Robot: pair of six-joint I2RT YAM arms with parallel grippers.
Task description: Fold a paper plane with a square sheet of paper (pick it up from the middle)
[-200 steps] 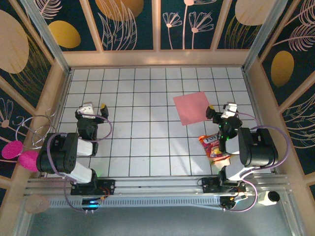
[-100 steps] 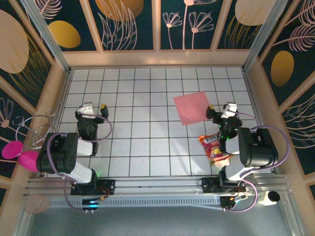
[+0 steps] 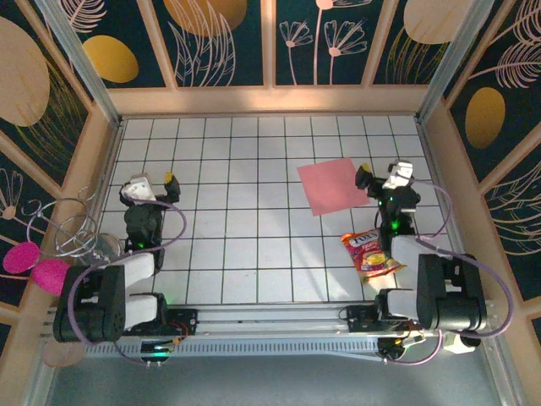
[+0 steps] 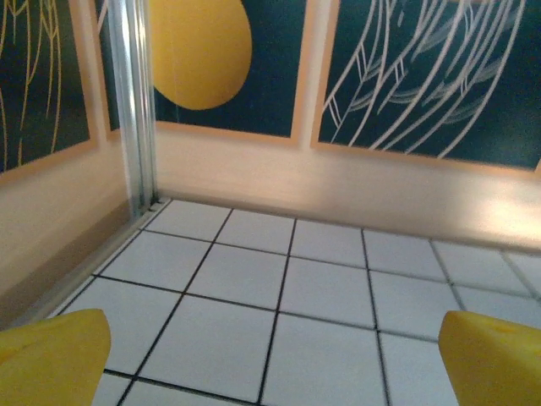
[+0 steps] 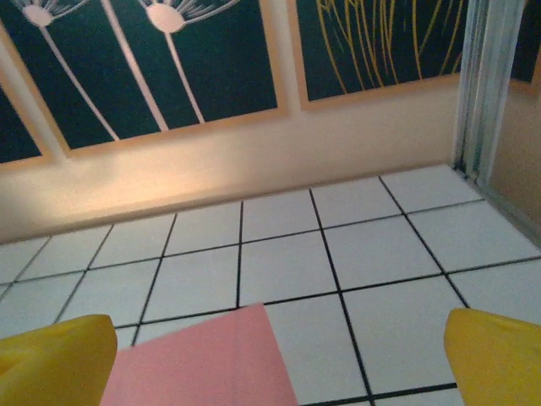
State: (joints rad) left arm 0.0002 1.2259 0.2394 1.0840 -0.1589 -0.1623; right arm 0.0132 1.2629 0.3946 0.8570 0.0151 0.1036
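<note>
The bottom edge of my right wrist view cuts off the square sheet of paper [image 5: 203,359] and my right fingertips [image 5: 55,351]. My left fingertips [image 4: 51,355] are cut off likewise.

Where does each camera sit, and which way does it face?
Top external: above and behind the bases, looking down on the tiled table; both arms, the square sheet of paper and a snack packet show.
Left wrist: low on the left arm, facing the far-left corner; yellow fingertips of the open left jaws show.
Right wrist: low on the right arm, facing the far wall; yellow fingertips of the open right jaws show.
Shared: top external and right wrist both show the paper.
</note>
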